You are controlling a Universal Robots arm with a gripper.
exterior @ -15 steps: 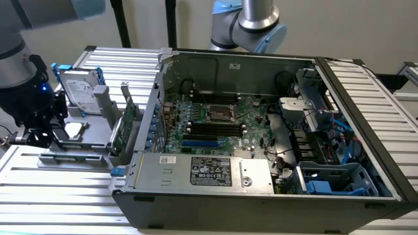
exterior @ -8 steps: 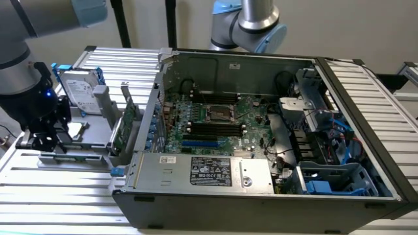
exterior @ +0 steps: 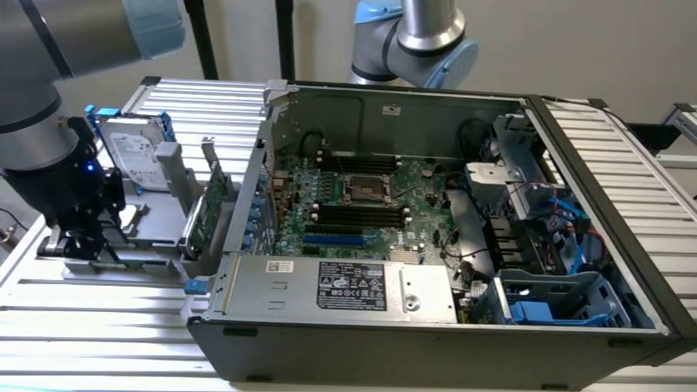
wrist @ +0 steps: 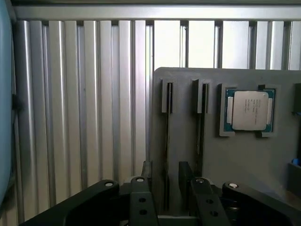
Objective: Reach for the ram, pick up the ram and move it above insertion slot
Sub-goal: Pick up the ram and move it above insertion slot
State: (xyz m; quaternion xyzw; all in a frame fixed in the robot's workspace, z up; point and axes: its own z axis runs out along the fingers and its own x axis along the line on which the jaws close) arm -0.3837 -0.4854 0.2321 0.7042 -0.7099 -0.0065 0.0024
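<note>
Tool [wrist: 170, 195]: fingers apart, astride the ram [wrist: 167, 150], which stands on edge in the holder [wrist: 235, 165].
Grip: best centred, square to its faces, clear of the next slot [wrist: 201, 117].

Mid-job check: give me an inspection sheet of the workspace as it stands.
Surface: ribbed metal table, with a gray holder on it.
Job's things: ram on edge in a holder slot, not lifted; motherboard inside the open case.
Clutter: hard drive, expansion card, CPU.
Grippers: gripper open, one finger either side of the ram.
Cables: blue and black wiring inside the case.
Surroundings: second arm behind the case.
</note>
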